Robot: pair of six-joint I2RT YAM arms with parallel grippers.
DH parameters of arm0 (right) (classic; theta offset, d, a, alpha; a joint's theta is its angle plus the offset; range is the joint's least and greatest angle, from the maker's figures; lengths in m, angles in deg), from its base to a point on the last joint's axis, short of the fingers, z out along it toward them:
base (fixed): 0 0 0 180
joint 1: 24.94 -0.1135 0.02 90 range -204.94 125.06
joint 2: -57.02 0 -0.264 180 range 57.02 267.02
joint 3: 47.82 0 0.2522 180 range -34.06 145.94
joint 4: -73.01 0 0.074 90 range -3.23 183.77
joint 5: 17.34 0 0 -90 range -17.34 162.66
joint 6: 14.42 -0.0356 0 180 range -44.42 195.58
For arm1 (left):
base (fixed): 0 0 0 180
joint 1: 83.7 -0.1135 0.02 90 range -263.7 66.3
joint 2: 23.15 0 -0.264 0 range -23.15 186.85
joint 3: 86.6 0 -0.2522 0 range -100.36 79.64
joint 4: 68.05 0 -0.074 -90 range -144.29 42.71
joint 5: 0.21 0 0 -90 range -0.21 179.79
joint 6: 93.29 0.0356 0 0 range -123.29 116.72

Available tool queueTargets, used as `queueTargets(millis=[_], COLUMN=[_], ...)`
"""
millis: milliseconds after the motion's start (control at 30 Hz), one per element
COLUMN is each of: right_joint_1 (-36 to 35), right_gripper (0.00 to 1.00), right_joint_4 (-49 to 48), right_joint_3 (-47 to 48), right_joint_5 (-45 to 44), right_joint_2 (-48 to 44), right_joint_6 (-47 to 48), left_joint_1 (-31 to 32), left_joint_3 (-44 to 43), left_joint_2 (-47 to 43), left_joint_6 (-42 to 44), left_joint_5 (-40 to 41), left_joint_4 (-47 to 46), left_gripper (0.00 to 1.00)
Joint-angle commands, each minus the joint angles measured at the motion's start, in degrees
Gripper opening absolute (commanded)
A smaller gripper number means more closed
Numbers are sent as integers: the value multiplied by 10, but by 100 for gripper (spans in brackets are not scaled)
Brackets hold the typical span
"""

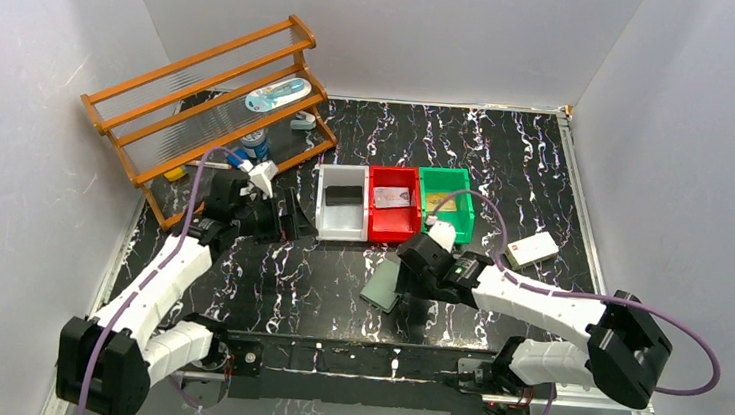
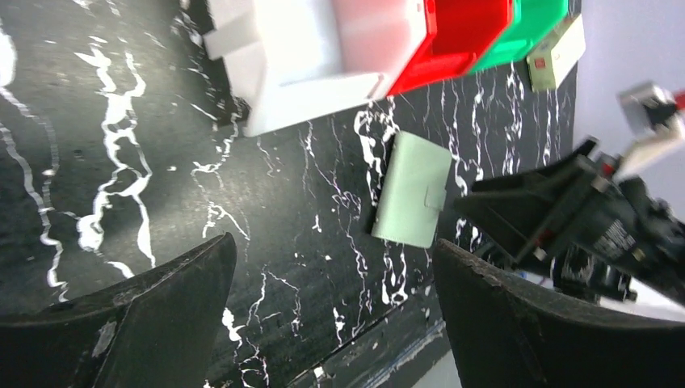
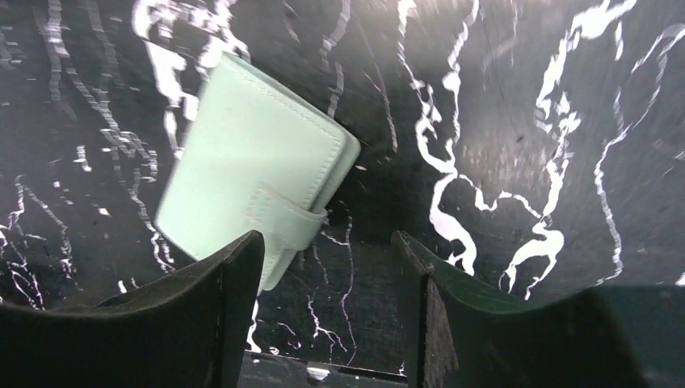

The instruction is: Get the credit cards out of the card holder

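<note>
The card holder [image 1: 379,291] lies closed on the black marbled table, pale grey-green, its tab fastened over the edge [image 3: 250,170]. My right gripper [image 3: 327,238] hangs open just over it. The left finger overlaps the holder's tab corner and part of the holder shows between the jaws. Three credit cards lie in the bins behind: a dark one [image 1: 345,194] in the white bin, a pale printed one [image 1: 394,198] in the red bin, and another [image 1: 444,203] in the green bin. My left gripper [image 2: 335,242] stands open and empty to the left, its view facing the holder [image 2: 416,186].
White bin [image 1: 327,226], red bin [image 1: 389,232] and green bin [image 1: 466,184] stand side by side mid-table. A white box with a red mark [image 1: 531,249] lies to their right. A wooden rack [image 1: 212,104] with small items stands at the back left.
</note>
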Motion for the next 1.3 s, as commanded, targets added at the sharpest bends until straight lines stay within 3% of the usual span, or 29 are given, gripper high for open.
queueTargets(millis=[0,333,633,733,867,933,1100,1267], right_joint_1=[45,134,153,156,157,157,156,127], right_gripper=[67,66,62,51,25,13,7,6], right_joint_4=[-80,-257,-321,-330,-344,-321,-242,-34], right_joint_3=[-63,-136,-150,-157,-155,-139,-84,48], right_joint_5=[118,241,262,260,261,250,230,124], right_joint_2=[-24,0,39,58,35,5,-82,-62], right_joint_6=[-85,-66,-101,-114,-87,-49,93,208], left_joint_1=[22,57,89,119,146,151,151,151], left_joint_3=[-14,-10,-24,-29,-31,-30,-30,-42], left_joint_2=[29,59,100,124,138,132,95,60], left_joint_6=[30,35,40,41,32,29,14,-3], left_joint_5=[-86,-52,-57,-43,-12,3,73,193], left_joint_4=[-17,-21,-30,-33,-40,-42,-32,12], left_gripper=[89,87,83,81,79,79,79,80])
